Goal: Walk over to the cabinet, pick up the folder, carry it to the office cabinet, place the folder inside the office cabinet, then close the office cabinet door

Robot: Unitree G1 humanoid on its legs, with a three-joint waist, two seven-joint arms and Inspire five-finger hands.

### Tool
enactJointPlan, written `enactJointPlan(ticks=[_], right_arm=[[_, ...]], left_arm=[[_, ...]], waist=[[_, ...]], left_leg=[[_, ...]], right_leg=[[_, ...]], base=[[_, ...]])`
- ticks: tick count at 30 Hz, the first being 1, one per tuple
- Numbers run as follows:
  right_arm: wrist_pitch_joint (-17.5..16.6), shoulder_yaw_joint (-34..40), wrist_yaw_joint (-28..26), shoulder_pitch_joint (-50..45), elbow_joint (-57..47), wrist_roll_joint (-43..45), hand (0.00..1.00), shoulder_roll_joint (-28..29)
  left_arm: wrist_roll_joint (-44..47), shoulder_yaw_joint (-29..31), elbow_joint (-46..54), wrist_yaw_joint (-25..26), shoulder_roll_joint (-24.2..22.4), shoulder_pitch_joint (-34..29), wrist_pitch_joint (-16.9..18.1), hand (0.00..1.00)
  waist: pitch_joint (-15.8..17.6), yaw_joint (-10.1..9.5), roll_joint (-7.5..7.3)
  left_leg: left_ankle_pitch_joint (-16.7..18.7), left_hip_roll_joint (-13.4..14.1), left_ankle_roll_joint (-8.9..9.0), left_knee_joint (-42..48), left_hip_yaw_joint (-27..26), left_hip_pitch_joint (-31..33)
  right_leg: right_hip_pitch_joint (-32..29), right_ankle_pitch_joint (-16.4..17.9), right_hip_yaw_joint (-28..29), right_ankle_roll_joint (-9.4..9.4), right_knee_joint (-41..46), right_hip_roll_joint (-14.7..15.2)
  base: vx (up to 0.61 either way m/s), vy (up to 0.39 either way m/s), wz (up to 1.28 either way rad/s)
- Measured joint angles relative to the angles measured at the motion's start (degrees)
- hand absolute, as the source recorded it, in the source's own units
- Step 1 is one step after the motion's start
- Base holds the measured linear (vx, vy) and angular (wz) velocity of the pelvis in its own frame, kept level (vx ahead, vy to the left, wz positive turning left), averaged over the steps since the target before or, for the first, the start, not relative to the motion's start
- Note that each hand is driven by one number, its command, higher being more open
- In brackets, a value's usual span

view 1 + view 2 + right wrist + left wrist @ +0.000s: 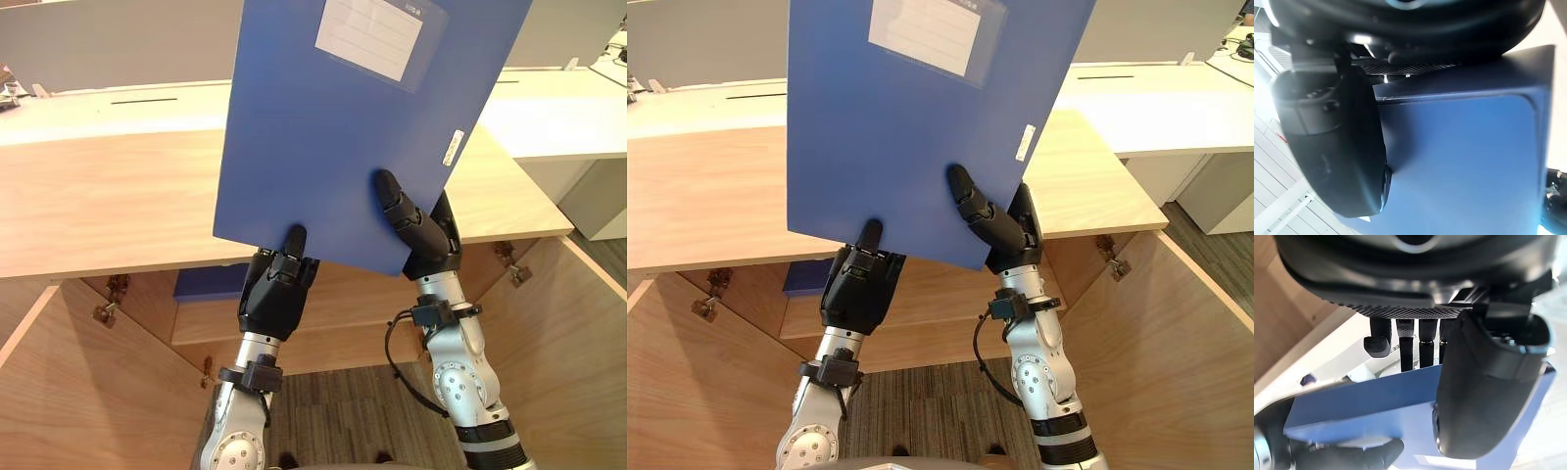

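Note:
I hold a large blue folder (343, 127) with a white label upright in front of me, above the top of the wooden cabinet (98, 196). My left hand (279, 294) pinches its lower edge, thumb on the near face and fingers behind. My right hand (421, 230) pinches the lower right corner the same way, its thumb lying across the cover. In the left wrist view the thumb (1484, 391) presses on the folder (1376, 401); the right wrist view shows the thumb (1337, 147) on the folder (1459, 156).
Below the top, both cabinet doors stand open: the left door (59, 392) and the right door (578, 343). A shelf (323, 323) runs inside, with another blue item (206, 282) on it. White desks (558, 117) stand beyond.

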State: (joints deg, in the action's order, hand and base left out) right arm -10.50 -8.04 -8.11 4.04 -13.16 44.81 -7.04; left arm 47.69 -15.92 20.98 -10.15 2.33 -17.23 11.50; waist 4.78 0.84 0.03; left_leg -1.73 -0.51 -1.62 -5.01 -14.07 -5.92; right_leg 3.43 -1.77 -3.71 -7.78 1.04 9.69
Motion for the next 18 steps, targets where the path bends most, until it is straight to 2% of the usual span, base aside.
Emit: enactJointPlan(ticks=[3,6,8,12,14,18], right_arm=[[-0.08,1.4,0.04,-0.01,-0.18,0.01,0.0,2.04],[-0.96,3.49,0.7,-0.06,-1.37,-0.04,0.0,4.44],[-1.39,5.09,0.81,-0.24,-3.53,-0.56,0.0,5.8],[-2.39,6.65,0.78,-2.22,-6.55,-3.53,0.0,6.05],[-2.76,7.9,0.74,-3.15,-6.66,-4.96,0.0,5.96],[-2.75,10.55,0.8,-4.96,-5.18,-6.19,0.0,5.51]], left_arm=[[-5.42,2.95,1.75,1.46,-0.24,-1.54,0.18,1.0],[-10.36,8.39,2.09,4.01,-1.33,-3.85,1.01,1.0],[-12.69,13.91,2.11,6.59,-3.46,-6.02,1.73,1.0],[-15.67,21.35,2.09,10.39,-7.05,-9.79,3.0,1.0],[-19.01,25.21,1.83,12.45,-8.43,-12.45,3.46,1.0],[-22.07,28.78,-2.16,14.39,-9.22,-14.28,3.91,1.0]], waist=[[0.0,0.08,0.03],[0.03,0.07,0.12],[0.05,-0.09,0.15],[0.07,-0.32,0.17],[0.0,-1.18,0.24],[-0.06,-1.96,0.28]], left_leg=[[-0.22,0.03,0.15,-0.02,0.86,0.29],[-0.46,-0.02,0.47,-0.29,2.57,0.75],[-0.71,-0.13,0.75,-0.32,3.74,1.38],[-1.15,-0.47,1.03,-0.36,5.97,1.51],[-1.51,-0.47,1.31,-0.37,7.18,1.92],[-2.61,-0.21,1.35,-0.37,9.71,3.05]], right_leg=[[0.17,0.02,-0.74,0.03,-0.02,0.0],[0.59,0.25,-2.22,0.31,-0.03,0.08],[0.68,1.01,-3.3,1.2,-0.03,0.37],[1.67,2.42,-5.13,1.56,0.01,0.52],[1.91,3.38,-6.26,1.36,0.01,0.54],[2.02,3.8,-9.01,1.42,-0.03,0.23]], base=[[-0.04,-0.025,0.15],[-0.05,-0.03,0.27],[-0.05,-0.029,0.28],[-0.02,-0.035,0.31],[-0.01,-0.051,0.29],[-0.01,-0.06,0.35]])
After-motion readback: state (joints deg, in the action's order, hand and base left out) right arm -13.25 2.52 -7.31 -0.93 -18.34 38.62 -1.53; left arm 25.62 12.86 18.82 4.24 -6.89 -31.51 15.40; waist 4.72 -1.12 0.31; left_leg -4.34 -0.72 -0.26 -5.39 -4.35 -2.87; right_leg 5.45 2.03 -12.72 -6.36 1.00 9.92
